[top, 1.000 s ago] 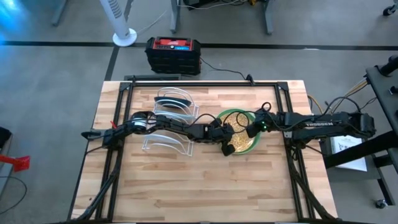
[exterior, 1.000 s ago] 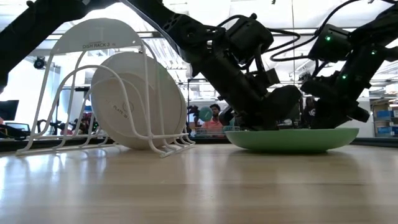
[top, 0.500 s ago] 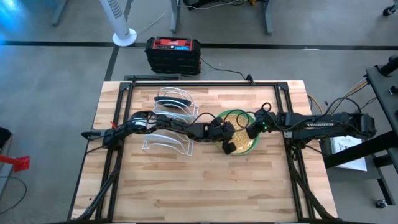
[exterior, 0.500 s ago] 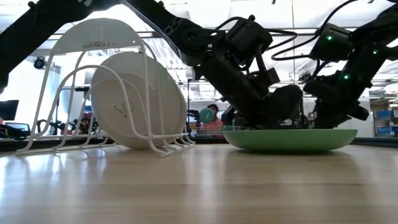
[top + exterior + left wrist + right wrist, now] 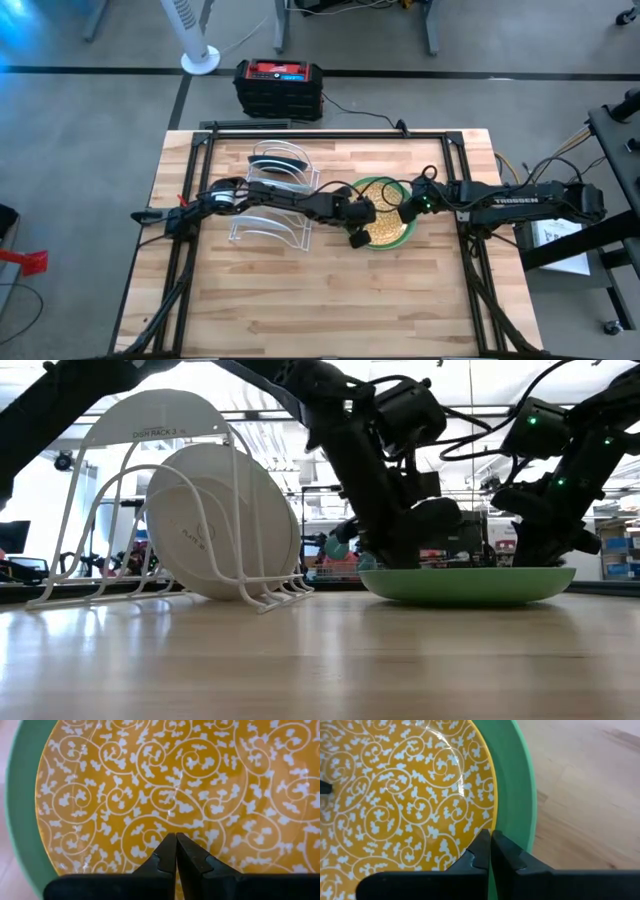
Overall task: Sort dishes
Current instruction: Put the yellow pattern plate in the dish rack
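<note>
My right claw (image 5: 490, 851) closed just over the yellow scroll-patterned round plate's (image 5: 405, 785) rim; left claw (image 5: 175, 851) closed, empty. Open, grip the rim, then lift slowly, clear of the green plate (image 5: 517, 785) beneath.

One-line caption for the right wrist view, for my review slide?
Right gripper shut at the edge of the yellow patterned plate, which is stacked in the green plate on the wooden table.

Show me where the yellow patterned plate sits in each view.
High: yellow patterned plate right of centre, beside the white rack.
Low: hidden inside the green plate.
Left wrist: fills the frame.
Right wrist: left half.
Shared landmark: the green plate's rim.
</note>
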Robot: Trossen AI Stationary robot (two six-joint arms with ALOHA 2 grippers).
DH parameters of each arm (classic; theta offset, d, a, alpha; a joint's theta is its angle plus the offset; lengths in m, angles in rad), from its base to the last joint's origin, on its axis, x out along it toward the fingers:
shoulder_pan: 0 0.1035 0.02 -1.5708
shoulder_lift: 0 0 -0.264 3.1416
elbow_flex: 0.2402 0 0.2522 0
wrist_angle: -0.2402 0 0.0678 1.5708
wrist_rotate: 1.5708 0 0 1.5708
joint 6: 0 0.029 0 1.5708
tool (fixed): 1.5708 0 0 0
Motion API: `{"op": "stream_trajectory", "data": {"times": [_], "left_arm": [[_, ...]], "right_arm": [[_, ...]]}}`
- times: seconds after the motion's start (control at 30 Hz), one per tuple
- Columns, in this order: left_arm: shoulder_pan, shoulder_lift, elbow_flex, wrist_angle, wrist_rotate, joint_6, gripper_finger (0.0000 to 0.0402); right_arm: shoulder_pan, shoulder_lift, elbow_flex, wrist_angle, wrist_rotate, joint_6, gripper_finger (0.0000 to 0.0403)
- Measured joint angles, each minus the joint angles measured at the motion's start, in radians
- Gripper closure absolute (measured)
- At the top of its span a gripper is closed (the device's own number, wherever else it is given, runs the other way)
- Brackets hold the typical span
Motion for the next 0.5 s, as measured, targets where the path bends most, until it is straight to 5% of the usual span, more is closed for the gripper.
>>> {"op": "stream_trajectory", "data": {"times": [0.5], "left_arm": [[0.007, 0.002, -0.089, 0.142, 0.003, -0.032, 0.0402]], "right_arm": [[-0.001, -0.020, -0.002, -0.019, -0.090, 0.102, 0.0268]]}}
